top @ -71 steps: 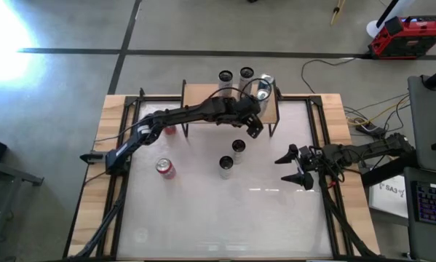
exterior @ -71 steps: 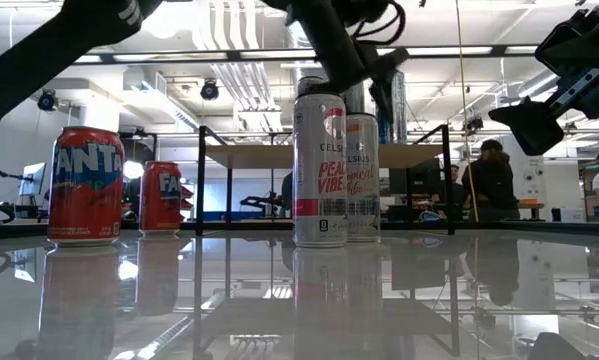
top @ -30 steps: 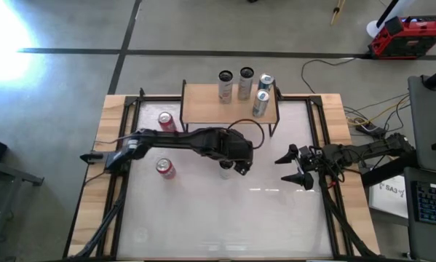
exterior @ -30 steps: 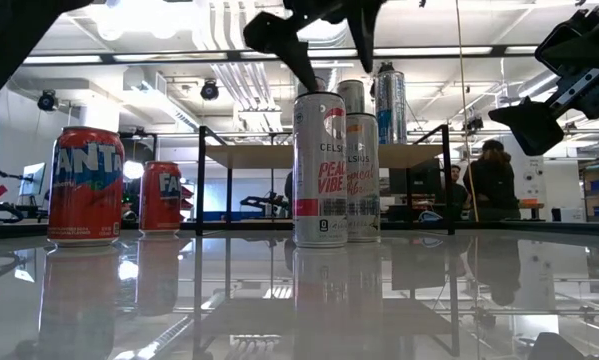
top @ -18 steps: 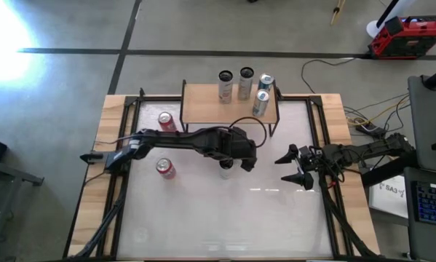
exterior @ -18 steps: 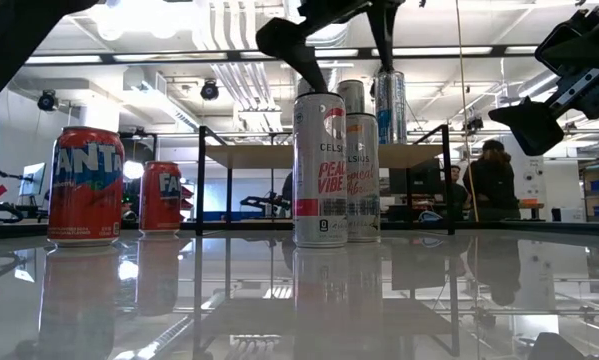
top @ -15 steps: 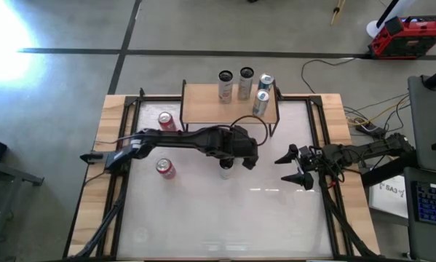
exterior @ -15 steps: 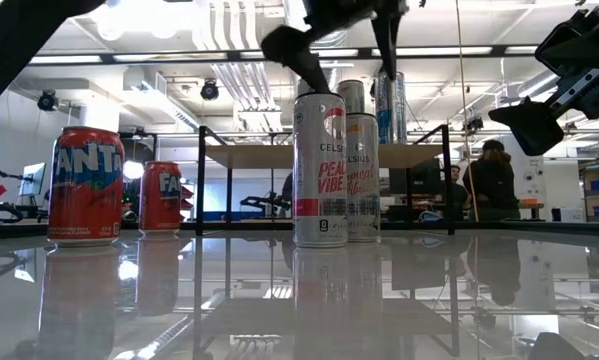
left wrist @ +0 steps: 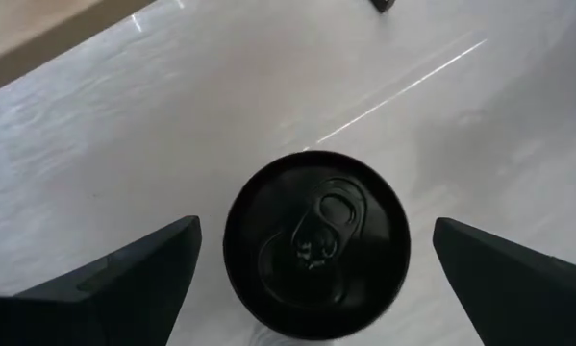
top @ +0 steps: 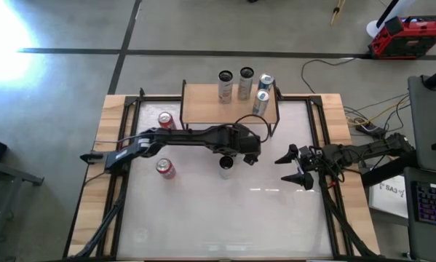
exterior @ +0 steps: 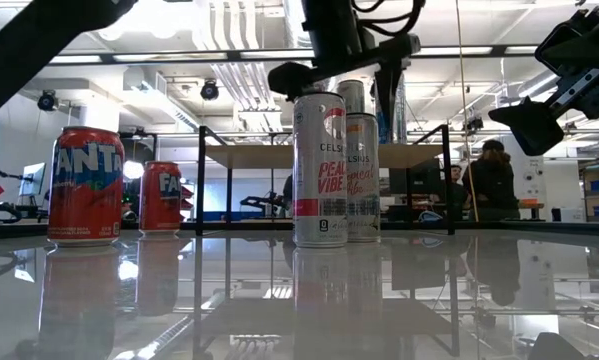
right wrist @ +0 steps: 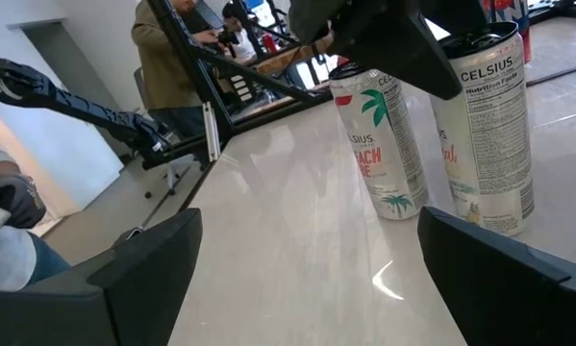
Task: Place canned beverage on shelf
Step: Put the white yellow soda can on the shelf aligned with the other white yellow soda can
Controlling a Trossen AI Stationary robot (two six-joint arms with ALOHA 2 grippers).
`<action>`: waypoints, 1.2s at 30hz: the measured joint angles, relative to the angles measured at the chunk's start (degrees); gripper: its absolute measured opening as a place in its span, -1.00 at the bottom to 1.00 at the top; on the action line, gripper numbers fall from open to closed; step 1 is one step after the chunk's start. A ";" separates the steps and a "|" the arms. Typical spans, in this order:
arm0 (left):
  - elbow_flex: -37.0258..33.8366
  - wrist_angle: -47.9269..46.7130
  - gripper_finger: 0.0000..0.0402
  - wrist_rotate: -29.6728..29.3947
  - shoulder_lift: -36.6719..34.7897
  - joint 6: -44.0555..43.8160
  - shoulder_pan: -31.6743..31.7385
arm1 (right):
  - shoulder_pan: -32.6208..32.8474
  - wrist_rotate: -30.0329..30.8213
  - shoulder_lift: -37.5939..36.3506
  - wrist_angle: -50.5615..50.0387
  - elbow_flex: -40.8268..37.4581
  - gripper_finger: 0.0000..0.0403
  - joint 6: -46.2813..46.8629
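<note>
can (left wrist: 315,243) | upright on table, unheld | left tool (left wrist: 316,264) spread astride it | right tool (right wrist: 302,259) apart

The two red cans (exterior: 85,185) are showing "FANTA". The front tall can (exterior: 320,170) is displaying "CELSIUS" and "PEACH VIBE". The rear tall can (right wrist: 483,130) is carrying "CELSIUS" above a "Nutrition Facts" panel.

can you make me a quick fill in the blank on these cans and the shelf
1. The shelf holds ____ cans.
2. The left gripper hovers over a can with a ____ lid.
3. The two short cans on the table are ____.

Missing words: four; black; red
</note>
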 joint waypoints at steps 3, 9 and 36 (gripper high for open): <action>0.00 0.21 0.99 0.00 0.16 0.03 0.01 | -0.02 0.00 0.00 0.01 -0.02 0.84 0.00; 0.00 -0.18 0.82 -1.30 0.16 1.09 0.23 | -0.01 0.00 0.00 0.01 -0.01 0.84 0.00; 0.63 -1.11 0.20 1.85 -1.86 3.69 0.56 | 0.00 0.00 0.02 0.01 -0.02 0.84 0.00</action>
